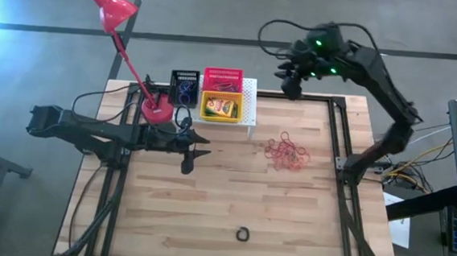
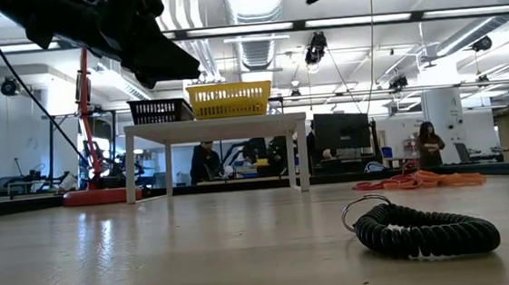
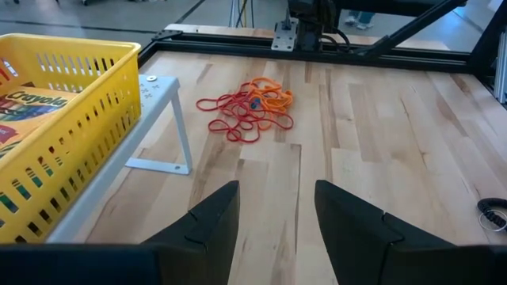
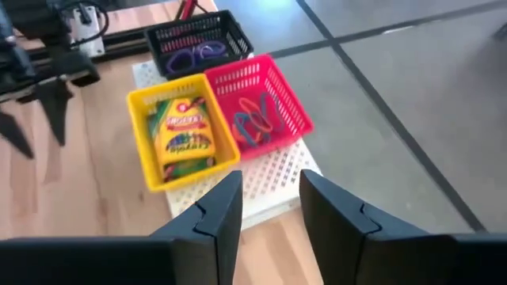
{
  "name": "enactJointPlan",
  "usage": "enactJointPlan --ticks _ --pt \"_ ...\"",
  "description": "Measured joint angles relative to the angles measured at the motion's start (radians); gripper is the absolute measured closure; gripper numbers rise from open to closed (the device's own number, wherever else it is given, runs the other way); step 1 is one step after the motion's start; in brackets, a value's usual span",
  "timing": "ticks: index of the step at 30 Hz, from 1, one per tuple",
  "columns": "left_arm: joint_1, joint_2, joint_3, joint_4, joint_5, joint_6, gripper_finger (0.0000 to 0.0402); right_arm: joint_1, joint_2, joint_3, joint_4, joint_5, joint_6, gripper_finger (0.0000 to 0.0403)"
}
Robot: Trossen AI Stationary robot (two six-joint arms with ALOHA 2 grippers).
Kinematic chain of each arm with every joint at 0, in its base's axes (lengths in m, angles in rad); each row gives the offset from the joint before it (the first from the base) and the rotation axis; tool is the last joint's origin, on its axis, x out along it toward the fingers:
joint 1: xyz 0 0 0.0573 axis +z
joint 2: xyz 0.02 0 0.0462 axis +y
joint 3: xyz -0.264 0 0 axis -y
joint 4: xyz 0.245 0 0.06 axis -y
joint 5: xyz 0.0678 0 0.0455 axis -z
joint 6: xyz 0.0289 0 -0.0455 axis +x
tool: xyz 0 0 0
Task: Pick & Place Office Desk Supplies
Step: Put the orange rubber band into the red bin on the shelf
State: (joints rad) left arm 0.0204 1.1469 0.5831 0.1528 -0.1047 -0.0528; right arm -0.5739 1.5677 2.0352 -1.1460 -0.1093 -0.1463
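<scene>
Right end effector [image 1: 294, 82] hangs at the upper right of the high view, past the tabletop [image 1: 223, 200] edge, fingers parted and holding nothing. Left end effector [image 1: 197, 149] sits left of centre, also parted and empty, pointing right. The yellow basket [image 1: 221, 106] holds a crayon box [image 1: 223, 107], long axis across the frame; the red basket [image 1: 224, 81] and black basket [image 1: 185, 85] stand just behind. Rubber bands [image 1: 286, 153] lie in a loose heap right of centre.
</scene>
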Motion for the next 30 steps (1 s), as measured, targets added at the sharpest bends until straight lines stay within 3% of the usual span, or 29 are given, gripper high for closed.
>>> enactJointPlan --ticks 17,21,27,30 --pt "0.000 0.000 0.000 0.000 0.000 0.000 0.0234 0.011 -0.449 -0.445 0.119 0.011 0.126 0.0287" --pt "0.000 0.000 0.000 0.000 0.000 0.000 0.0234 0.011 -0.481 -0.559 0.230 0.052 0.115 0.0287" --pt "0.000 0.000 0.000 0.000 0.000 0.000 0.0234 -0.032 -0.429 -0.719 0.257 0.324 0.123 0.0287" --pt "0.000 0.000 0.000 0.000 0.000 0.000 0.0234 -0.112 -0.366 -0.775 0.255 0.308 0.137 0.0287"
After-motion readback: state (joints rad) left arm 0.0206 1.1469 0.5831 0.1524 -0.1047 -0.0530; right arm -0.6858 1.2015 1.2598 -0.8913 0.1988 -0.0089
